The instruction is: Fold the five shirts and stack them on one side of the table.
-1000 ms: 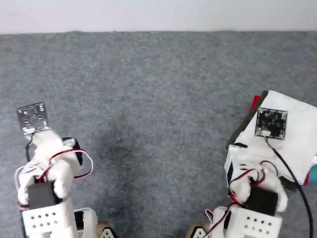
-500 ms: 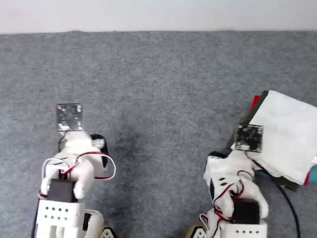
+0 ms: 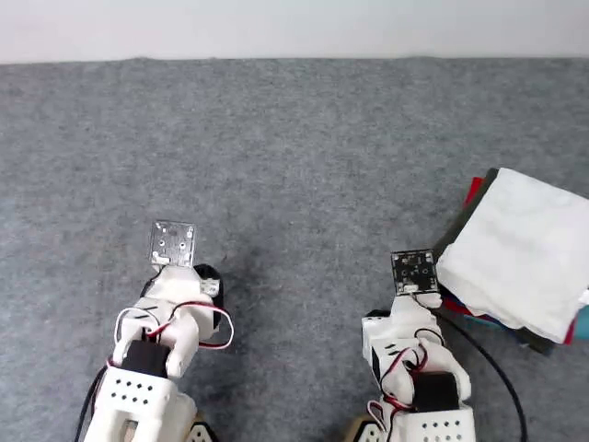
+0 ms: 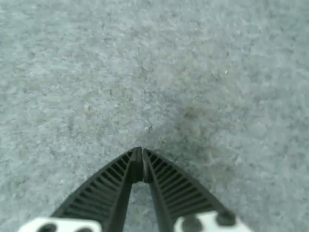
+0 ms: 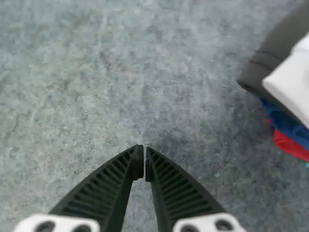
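Near edge: left gripper [image 4: 142, 152] low over the grey felt-like table cover [image 3: 304, 147], jaws clenched tip to tip, grasping nothing. Right gripper [image 5: 144, 150] likewise pinched together and empty, just left of the pile.

Right side, mid-depth: stack of folded shirts, with a white folded shirt [image 3: 520, 262] on top. Under it a dark grey shirt [image 5: 276, 50], a blue shirt [image 5: 288, 126], a red shirt [image 5: 292, 145], and a teal edge [image 3: 582, 324] at the right border. Five colours counted, so folding and stacking look done.

Judgement: the step in hand is parking the arms. To do it well, keep both jaws clamped, lift before swinging, and hold the right arm and its black cable [image 3: 488, 354] off the pile's near-left corner, which a brush could skew.

Containers: the pile rests straight on the cover, which runs bare to the far wall.
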Controlling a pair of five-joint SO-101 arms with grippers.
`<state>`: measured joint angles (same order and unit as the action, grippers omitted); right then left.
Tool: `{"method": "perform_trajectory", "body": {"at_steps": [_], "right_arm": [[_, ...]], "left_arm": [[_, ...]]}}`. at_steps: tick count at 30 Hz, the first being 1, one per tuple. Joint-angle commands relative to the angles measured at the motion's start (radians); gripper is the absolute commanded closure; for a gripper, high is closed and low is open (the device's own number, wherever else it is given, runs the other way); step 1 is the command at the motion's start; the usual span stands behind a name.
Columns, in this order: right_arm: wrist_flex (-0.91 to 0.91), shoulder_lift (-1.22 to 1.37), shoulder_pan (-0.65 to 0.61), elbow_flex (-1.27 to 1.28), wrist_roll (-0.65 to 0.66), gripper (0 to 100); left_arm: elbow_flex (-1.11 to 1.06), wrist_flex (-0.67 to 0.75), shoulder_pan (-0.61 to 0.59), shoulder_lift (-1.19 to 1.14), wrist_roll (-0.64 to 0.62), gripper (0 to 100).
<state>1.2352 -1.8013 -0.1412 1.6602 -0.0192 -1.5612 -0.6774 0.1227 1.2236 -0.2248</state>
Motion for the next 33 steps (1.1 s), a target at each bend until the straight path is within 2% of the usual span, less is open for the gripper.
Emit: {"method": "perform_trajectory", "body": {"at_steps": [1,8,19,33], "right_arm": [[-0.021,-0.012,-0.031,0.003,0.003,98.7],[-0.018,-0.012,-0.107,0.021,-0.077,98.7],[0.077,-0.012,-0.101,0.023,-0.305,98.7],[0.077,-0.01,-0.105,0.023,-0.311,98.7]], "left_arm": [[-0.001,0.044,0.005,0.008,0.011,99],[-0.068,0.083,0.006,0.008,0.021,99],[-0.073,0.106,0.0,0.008,0.017,99],[-0.073,0.106,-0.002,0.008,0.017,99]]}}
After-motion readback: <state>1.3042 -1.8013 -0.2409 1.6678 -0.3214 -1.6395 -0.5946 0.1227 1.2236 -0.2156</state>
